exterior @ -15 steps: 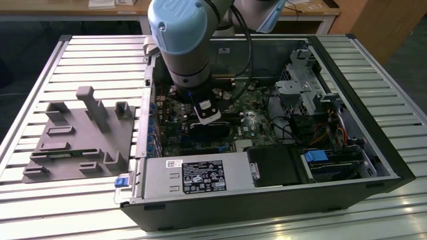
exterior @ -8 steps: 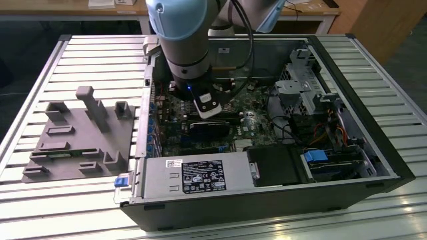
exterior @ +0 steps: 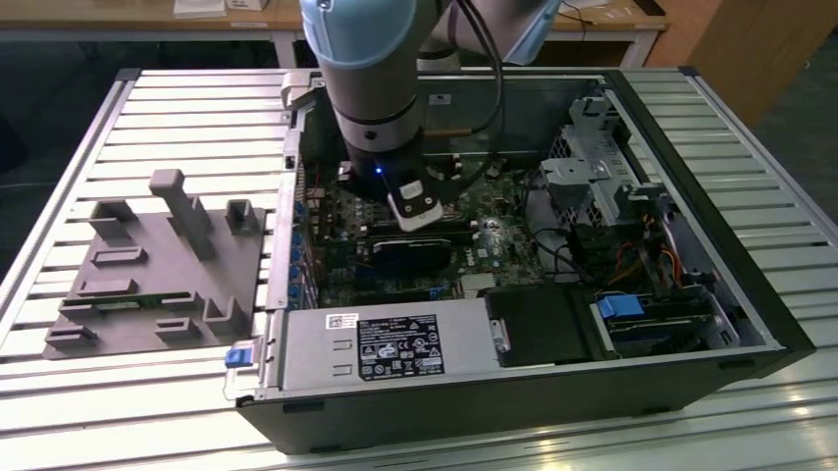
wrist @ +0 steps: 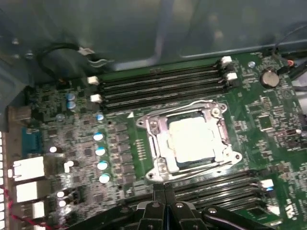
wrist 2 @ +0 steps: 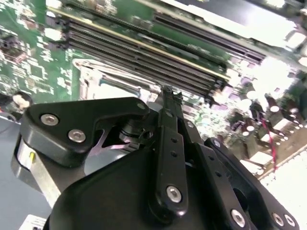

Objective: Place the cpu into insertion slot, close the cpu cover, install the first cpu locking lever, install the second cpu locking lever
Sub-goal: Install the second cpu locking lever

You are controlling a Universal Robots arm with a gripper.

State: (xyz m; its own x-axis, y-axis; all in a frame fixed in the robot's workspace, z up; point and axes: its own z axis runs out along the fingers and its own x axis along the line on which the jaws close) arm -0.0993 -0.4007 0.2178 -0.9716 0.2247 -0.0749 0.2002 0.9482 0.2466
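In the first wrist view the cpu point(wrist: 194, 139), a pale silver square, lies in the insertion slot point(wrist: 158, 173) on the green motherboard point(wrist: 268, 120). The cpu cover point(wrist: 160, 139), a silver frame, lies flat around the chip, whose top shows through its window. Thin metal levers run along the socket's edges; I cannot tell whether they are latched. My gripper point(wrist: 165, 190) hovers just off one side of the socket, fingertips together with nothing between them. The second wrist view has the black gripper point(wrist 2: 168, 92) linkage closed to a point beside the socket's silver rim point(wrist 2: 103, 79). In the exterior view the arm point(exterior: 373, 88) reaches down into the open computer case.
Long black memory slots point(wrist: 163, 84) flank the socket on two sides, and blue capacitors point(wrist: 100, 151) stand on a third. The case holds a black expansion card point(exterior: 408, 250), a power supply point(exterior: 392, 343) and a drive cage point(exterior: 602, 186). A grey fixture point(exterior: 157, 265) sits on the slatted table.
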